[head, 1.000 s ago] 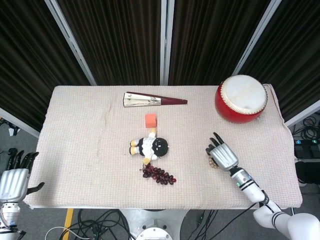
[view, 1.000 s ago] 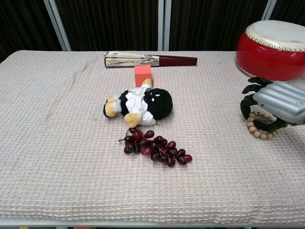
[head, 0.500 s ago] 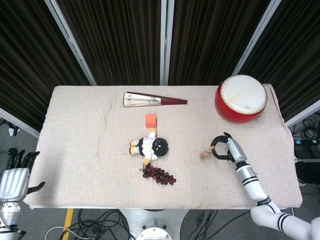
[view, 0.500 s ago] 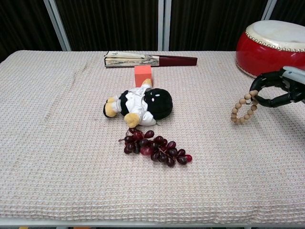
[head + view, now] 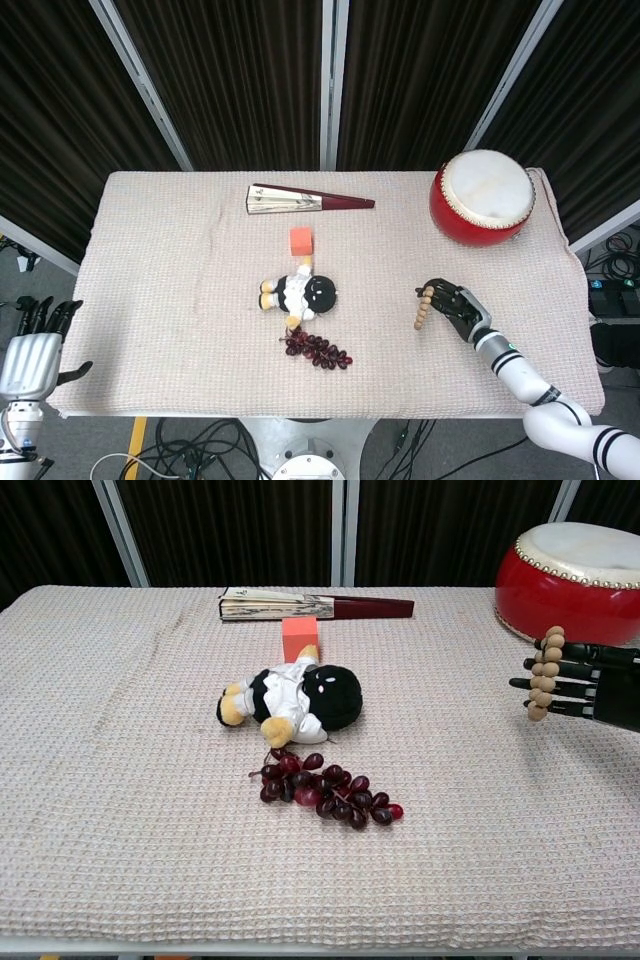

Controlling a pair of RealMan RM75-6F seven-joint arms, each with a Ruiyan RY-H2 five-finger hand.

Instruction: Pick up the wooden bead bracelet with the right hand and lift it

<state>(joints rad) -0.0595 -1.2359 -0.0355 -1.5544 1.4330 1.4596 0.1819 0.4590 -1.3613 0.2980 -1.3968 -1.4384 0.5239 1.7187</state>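
The wooden bead bracelet (image 5: pixel 424 305) (image 5: pixel 545 672) hangs off the table, held up in my right hand (image 5: pixel 456 308) (image 5: pixel 590 685). Its tan beads drape over the dark fingers (image 5: pixel 550 684), which point left toward the table's middle. The bracelet is clear of the cloth in the chest view. My left hand (image 5: pixel 28 352) hangs low beside the table's left edge, fingers apart, holding nothing; only the head view shows it.
A red drum (image 5: pixel 482 196) (image 5: pixel 577 572) stands at the back right, just behind my right hand. A black-and-white plush toy (image 5: pixel 300 294), dark red grapes (image 5: pixel 318 349), an orange block (image 5: pixel 301 240) and a folded fan (image 5: pixel 305 201) lie mid-table on the beige cloth (image 5: pixel 160 280).
My right hand closed on the bracelet on the cloth, turned over and raised it off the table. The bracelet now hangs vertically from the fingers. The left hand stayed put.
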